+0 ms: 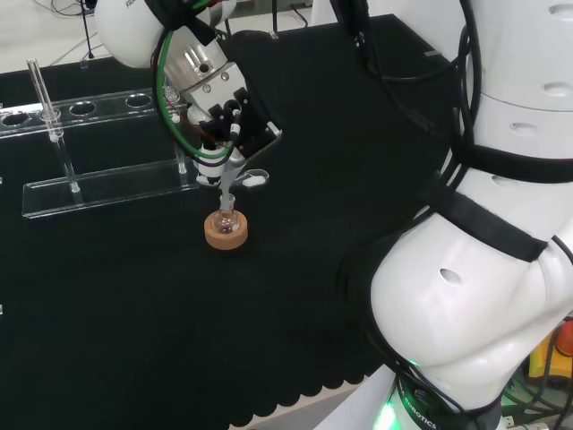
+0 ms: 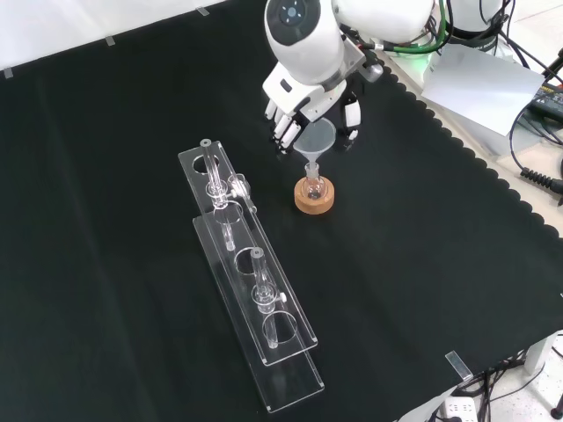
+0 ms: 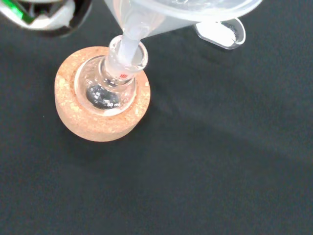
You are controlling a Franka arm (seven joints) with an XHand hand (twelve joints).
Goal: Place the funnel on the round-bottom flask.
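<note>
Closest to the wrist camera, the clear funnel [image 3: 146, 22] hangs with its stem already lowered into the neck of the round-bottom flask [image 3: 110, 88], which sits in a cork ring [image 3: 100, 100] on the black cloth [image 3: 220, 171]. That stem is not quite in line with the neck: it leans, entering at a slant and lying against one side of the rim instead of running down the middle. In the front view the funnel's cone [image 2: 315, 141] stands directly above the flask [image 2: 313, 186], and the hand [image 2: 308, 110] comes down from the cloth's far edge with its fingers curled around the cone's rim, clamped on the funnel. The head view shows the same stack: hand [image 1: 219, 116] uppermost, funnel stem [image 1: 227, 184] below it, flask and cork ring [image 1: 226, 229] beneath, all toward the middle of the cloth, with the clear tube rack [image 1: 98, 148] close by at the upper left, its right end reaching up to the hand. Judged from this, the seating turns on the funnel's long axis: it needs to come upright over the neck and sink a little before the fingers let go, or the cone may tip.
</note>
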